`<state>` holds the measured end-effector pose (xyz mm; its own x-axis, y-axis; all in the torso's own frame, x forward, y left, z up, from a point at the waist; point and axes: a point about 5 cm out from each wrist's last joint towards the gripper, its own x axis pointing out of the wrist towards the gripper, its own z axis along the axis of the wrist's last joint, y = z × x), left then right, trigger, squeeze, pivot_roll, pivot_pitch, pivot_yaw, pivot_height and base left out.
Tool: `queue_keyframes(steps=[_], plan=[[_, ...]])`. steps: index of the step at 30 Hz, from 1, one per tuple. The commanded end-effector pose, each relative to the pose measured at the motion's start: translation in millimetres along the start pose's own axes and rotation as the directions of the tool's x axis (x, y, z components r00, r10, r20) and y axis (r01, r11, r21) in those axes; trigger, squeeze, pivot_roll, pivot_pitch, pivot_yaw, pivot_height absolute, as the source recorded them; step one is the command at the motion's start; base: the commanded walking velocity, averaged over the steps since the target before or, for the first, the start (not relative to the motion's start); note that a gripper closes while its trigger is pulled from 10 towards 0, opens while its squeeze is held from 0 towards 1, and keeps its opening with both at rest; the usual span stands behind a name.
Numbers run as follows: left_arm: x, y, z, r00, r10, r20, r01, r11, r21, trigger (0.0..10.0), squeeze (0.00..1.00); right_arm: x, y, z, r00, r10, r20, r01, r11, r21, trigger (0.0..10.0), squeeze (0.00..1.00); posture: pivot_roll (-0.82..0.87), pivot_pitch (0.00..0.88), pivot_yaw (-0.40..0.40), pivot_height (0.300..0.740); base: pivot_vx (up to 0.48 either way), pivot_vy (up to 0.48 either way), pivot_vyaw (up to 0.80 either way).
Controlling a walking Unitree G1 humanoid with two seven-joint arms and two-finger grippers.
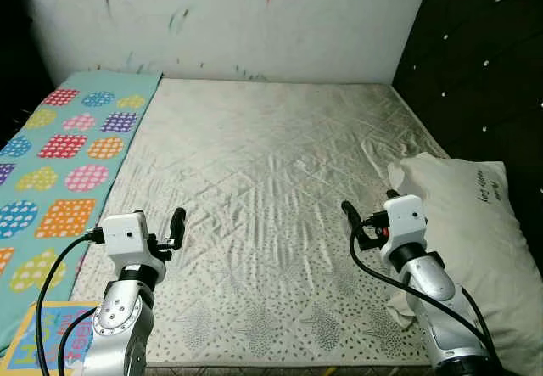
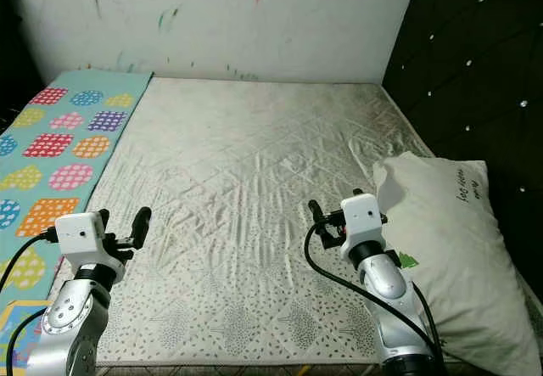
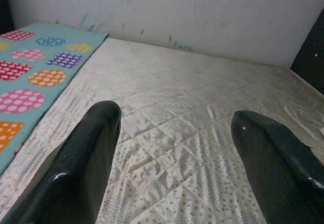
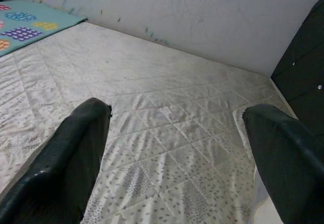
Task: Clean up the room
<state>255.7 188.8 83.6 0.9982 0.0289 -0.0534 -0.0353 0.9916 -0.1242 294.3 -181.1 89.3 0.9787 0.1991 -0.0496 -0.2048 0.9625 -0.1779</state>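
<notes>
- Clearly nothing is held: the left gripper [image 1: 176,223] and the right gripper [image 1: 349,219] both hover over the near part of the mattress [image 1: 271,172], fingers spread wide apart with bare quilting between them in each wrist view.
- Both arms are raised forward at about the same height, which reads as a ready pose, not a reach; neither set of fingers touches the bed.
- One white pillow [image 1: 471,240] lies at the robot's right, against the dark tufted headboard [image 1: 484,70], with a line of script printed on its cover; a crumpled flap of white fabric [image 1: 394,172] sticks out by its far corner. The right gripper is just beside the pillow's near edge.
- One teal mat [image 1: 64,155] with dotted coloured patches runs along the robot's left, next to the mattress.
- One bright printed item [image 1: 55,338] lies at the near left, partly hidden by the left arm; what it is cannot be told.
- As for tidying, the pillow looks the likeliest thing to handle next, being nearest a gripper and soft enough to pinch at a corner.
- Count: two grippers, one pillow, one mat, one mattress, one headboard.
</notes>
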Motion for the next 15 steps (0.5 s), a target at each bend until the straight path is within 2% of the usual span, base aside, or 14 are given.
queue_keyframes(steps=[1, 15], plan=[[2.2, -1.6, 2.3, 1.000, -0.006, 0.014, 0.006, 1.000, -0.005, 10.0, 0.00, 3.3, -0.4, 3.6, 1.000, 0.005, 0.015, -0.005, 1.000, -0.013, 10.0, 0.00, -0.08, 0.000, -0.040, 0.740, 0.000, 0.281, 0.00], [2.7, -2.3, 1.2, 1.000, -0.009, 0.009, 0.009, 1.000, -0.006, 10.0, 0.00, 4.8, 1.6, 4.4, 1.000, 0.019, 0.023, -0.018, 1.000, -0.021, 10.0, 0.00, -0.09, 0.000, -0.044, 0.740, 0.000, 0.286, 0.00]])
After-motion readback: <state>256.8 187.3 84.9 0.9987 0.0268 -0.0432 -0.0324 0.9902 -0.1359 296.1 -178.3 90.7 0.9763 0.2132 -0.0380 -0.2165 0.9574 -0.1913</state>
